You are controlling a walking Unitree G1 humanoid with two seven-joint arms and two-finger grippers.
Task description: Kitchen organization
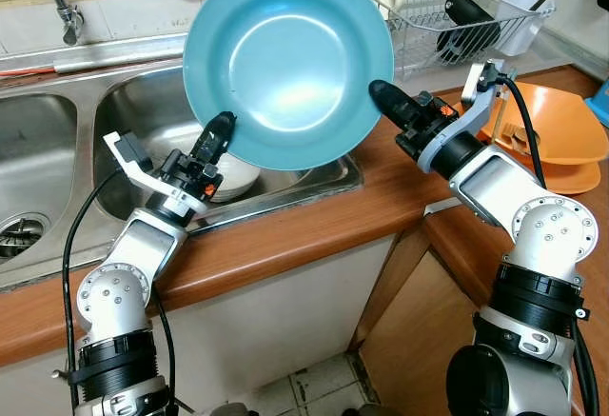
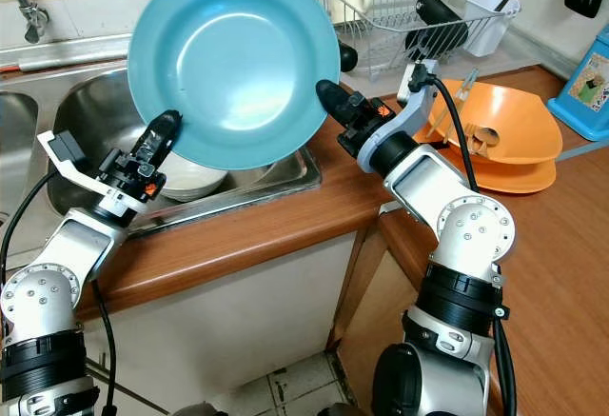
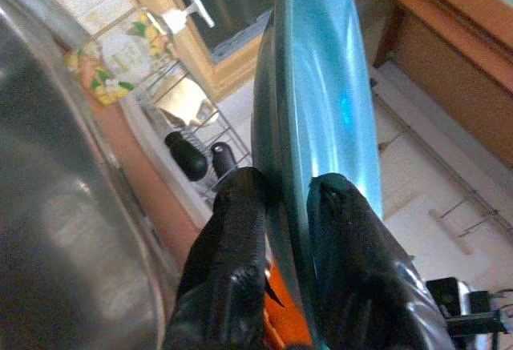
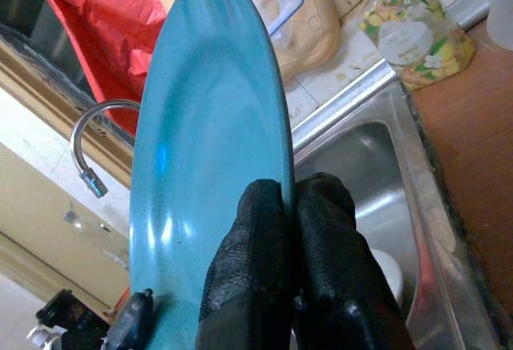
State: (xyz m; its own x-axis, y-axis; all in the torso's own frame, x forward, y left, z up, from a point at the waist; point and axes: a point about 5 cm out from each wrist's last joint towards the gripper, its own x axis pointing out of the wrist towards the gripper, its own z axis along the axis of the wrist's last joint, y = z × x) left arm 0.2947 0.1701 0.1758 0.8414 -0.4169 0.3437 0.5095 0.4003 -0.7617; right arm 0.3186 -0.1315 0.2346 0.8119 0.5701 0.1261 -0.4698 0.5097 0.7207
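Plate [image 1: 288, 62] held upright over the sink [image 1: 143, 111]; my left gripper [image 1: 221, 128] pinches its rim at seven o'clock, right gripper [image 1: 377, 90] at four. Rigid, smooth, likely slippery (breakable if dropped).

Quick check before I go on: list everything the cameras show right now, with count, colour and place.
Plate: one, blue, held up over the sink by both grippers.
Sink: one, steel, two basins, set in the wooden counter.
Dishes: white, in the right basin; count unclear.
Tap: one, steel, behind the sink.
Drying rack: one, wire, right of the sink, holding a white cup and dark items.
Bowls: two, orange, stacked on the counter at right.
Soap bottle: one, floral, by the sink.
Left gripper: fingers on the plate's lower left rim.
Right gripper: fingers on the plate's right rim.
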